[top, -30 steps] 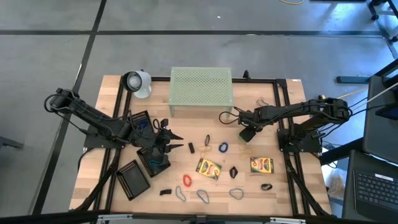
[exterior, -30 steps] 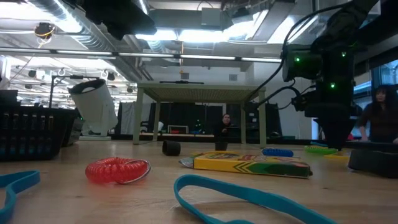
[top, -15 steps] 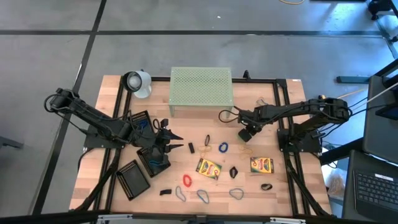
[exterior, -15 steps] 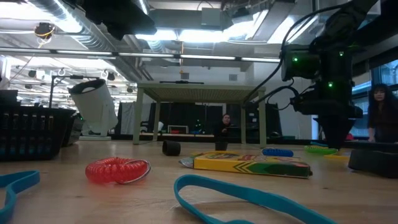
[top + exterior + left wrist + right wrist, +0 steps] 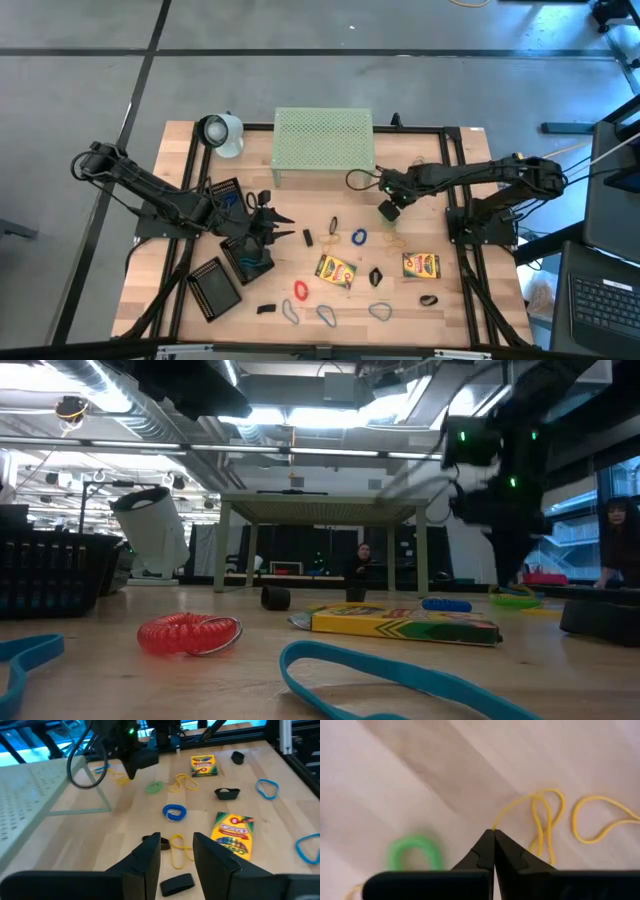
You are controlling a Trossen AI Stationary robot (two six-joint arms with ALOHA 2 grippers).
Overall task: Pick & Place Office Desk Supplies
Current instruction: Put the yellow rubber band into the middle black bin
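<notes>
Rubber bands, black binder clips and two crayon boxes (image 5: 336, 270) (image 5: 421, 265) lie scattered on the wooden table. My right gripper (image 5: 493, 832) is shut near the table's right middle, close to a green band (image 5: 415, 852). A thin yellow rubber band (image 5: 540, 805) runs out from its tips, and another yellow loop (image 5: 605, 820) lies beside it. My left gripper (image 5: 176, 850) hovers open at the left, above a black mesh tray (image 5: 250, 258), with nothing between its fingers. My right gripper has the free ends of its fingers closed on one end of the yellow band's thin strand (image 5: 496, 825), coming from above and pointing down. The rest of the band trails away from the tips in a twisted loop. Whether it is clear of the table I cannot tell.
The pale-green perforated stand (image 5: 323, 140) is at the far middle, with a white cup-like object (image 5: 220, 132) to its left. More mesh trays (image 5: 214, 287) (image 5: 225, 193) lie at the left. A blue band (image 5: 358, 237), a red coil (image 5: 300, 290) and clips (image 5: 375, 276) lie in the middle.
My right gripper has moved a little toward the table's left and far edge, nearer the pale-green stand. In the low view it shows blurred and shifted left.
</notes>
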